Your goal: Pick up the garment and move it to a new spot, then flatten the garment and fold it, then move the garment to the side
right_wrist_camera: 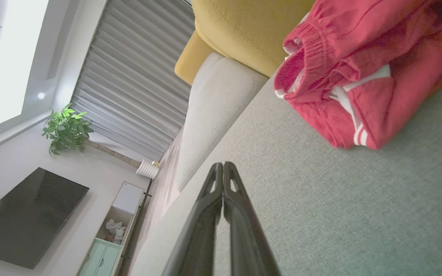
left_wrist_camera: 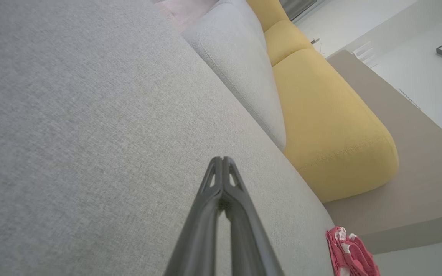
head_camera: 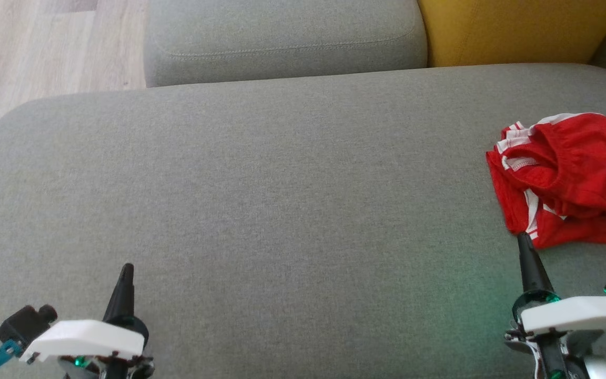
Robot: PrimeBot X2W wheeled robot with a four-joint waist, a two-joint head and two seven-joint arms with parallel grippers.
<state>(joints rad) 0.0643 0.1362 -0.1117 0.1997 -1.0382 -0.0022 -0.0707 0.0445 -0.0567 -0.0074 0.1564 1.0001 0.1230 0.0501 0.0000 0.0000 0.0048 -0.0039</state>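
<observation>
garment (head_camera: 566, 179): red shorts with white stripes, bunched in loose layers at the far right of the grey sofa seat (head_camera: 282, 184), its right part cut off by the head view's edge. left pincer (head_camera: 125, 269): jaws closed tip to tip, holding nothing, over bare seat well apart from the cloth. right pincer (head_camera: 523, 239): likewise closed and empty, tip just beside the garment's near corner; contact cannot be confirmed. stage undetermined: the heap fits either cloth awaiting pickup or a rough fold set aside. hazards, as judged: a forward drift of the right tip would ruck or drag that corner; the slack layers would slip apart under any nudge; the seat's edge there is hidden, so a slide off cannot be ruled out.
</observation>
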